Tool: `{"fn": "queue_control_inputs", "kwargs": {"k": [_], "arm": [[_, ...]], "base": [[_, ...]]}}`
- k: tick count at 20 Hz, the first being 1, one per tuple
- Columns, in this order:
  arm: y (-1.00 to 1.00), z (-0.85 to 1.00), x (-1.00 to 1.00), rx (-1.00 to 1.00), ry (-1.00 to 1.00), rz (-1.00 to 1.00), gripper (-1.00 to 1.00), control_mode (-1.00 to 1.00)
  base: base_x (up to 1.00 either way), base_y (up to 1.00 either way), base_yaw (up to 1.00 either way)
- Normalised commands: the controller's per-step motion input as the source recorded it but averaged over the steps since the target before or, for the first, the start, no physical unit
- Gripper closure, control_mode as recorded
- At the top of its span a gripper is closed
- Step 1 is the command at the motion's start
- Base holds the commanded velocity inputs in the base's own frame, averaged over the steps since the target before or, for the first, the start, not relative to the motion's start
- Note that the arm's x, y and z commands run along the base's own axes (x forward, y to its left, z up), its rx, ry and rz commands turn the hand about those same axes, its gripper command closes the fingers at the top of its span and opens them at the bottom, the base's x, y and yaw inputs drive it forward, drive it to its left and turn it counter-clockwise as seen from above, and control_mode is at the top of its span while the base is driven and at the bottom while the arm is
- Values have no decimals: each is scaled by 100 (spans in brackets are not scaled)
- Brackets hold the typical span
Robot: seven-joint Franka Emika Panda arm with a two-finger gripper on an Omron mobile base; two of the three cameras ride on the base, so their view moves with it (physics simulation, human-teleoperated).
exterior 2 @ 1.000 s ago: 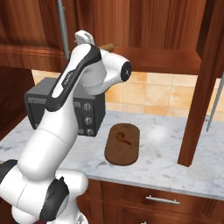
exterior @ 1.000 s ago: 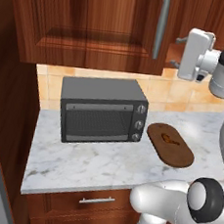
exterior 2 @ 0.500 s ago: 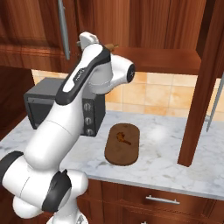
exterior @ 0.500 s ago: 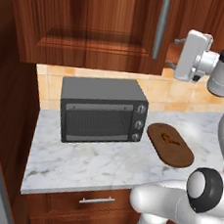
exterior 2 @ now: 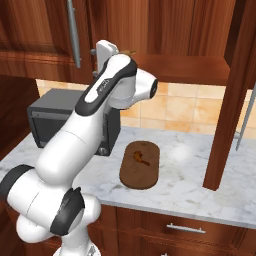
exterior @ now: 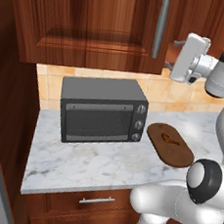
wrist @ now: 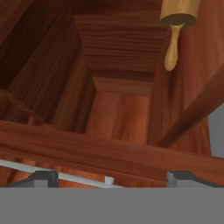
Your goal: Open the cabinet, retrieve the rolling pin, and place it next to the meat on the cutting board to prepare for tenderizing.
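Note:
The cabinet [exterior: 94, 23] has its left door shut, while its right door [exterior 2: 235, 85] stands swung open. My gripper [exterior: 172, 54] hovers open at the front edge of the cabinet's shelf [exterior 2: 190, 67], with nothing between its fingers. In the hand view the gripper [wrist: 113, 178] looks into the wooden interior, and the rolling pin [wrist: 177, 17] lies ahead at the top right, well apart from the fingertips [wrist: 43, 177]. A tan tip of the rolling pin [exterior 2: 128, 51] peeks out behind the hand. The meat [exterior: 169, 138] sits on the oval cutting board [exterior: 171, 148] on the counter below.
A dark toaster oven [exterior: 102, 110] stands on the marble counter [exterior: 93, 166], left of the board. The shut door's long silver handle [exterior: 162, 21] hangs just left of my hand. The open door's handle [exterior 2: 247, 120] juts out at the right. Drawers [exterior 2: 185, 227] run below the counter.
My hand has edged a little further toward the cabinet's opening. The jaws stay open, and nothing else has moved.

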Motion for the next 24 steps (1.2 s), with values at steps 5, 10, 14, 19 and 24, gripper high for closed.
{"fn": "queue_control_inputs", "kwargs": {"k": [5, 10, 14, 19, 24], "arm": [[-23, 0, 21, 0, 0, 1, -100, -100], [-2, 0, 28, 0, 0, 2, -100, -100], [15, 0, 35, 0, 0, 1, -100, -100], [33, 0, 25, 0, 1, 2, -100, -100], [59, 0, 3, -1, 4, 7, -100, -100]], "base": [[0, 0, 0], [0, 0, 0], [0, 0, 0], [0, 0, 0], [0, 0, 0]]}}
